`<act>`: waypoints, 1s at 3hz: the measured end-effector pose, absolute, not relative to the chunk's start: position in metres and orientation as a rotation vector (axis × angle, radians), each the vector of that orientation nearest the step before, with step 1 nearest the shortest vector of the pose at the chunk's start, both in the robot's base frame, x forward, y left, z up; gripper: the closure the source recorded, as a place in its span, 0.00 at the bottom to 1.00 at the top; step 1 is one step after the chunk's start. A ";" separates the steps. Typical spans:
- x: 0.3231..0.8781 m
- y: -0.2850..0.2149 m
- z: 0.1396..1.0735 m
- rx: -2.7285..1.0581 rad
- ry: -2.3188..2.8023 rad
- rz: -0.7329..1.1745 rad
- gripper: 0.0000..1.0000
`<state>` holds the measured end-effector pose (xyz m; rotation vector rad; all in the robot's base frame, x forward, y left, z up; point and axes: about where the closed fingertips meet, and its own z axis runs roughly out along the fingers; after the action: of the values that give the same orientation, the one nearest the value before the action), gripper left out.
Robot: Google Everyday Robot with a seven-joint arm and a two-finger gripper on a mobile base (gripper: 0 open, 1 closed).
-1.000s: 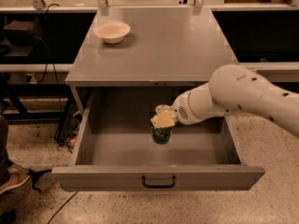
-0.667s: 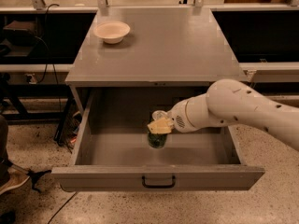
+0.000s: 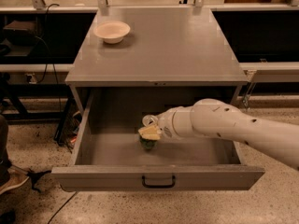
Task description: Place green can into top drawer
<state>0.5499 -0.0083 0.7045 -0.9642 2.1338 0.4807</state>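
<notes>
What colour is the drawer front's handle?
Black handle, camera view; tool grips small green can inside grey metal drawer.

The white arm (image 3: 233, 125) stretches in from the right, wrist tipped downward, its claw (image 3: 149, 133) hanging low near the middle.

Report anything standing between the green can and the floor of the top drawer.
Nothing visible does. The gripper holds the green can low inside the open top drawer, over bare floor.
</notes>
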 end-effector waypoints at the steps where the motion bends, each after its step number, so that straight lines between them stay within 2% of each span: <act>1: 0.555 -0.002 0.695 -0.971 2.116 0.470 1.00; 2: 0.559 0.003 0.685 -0.974 2.118 0.482 1.00; 3: 0.559 0.005 0.684 -0.978 2.117 0.484 0.77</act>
<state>0.5592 0.0054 0.6842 -0.9780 2.1166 0.4836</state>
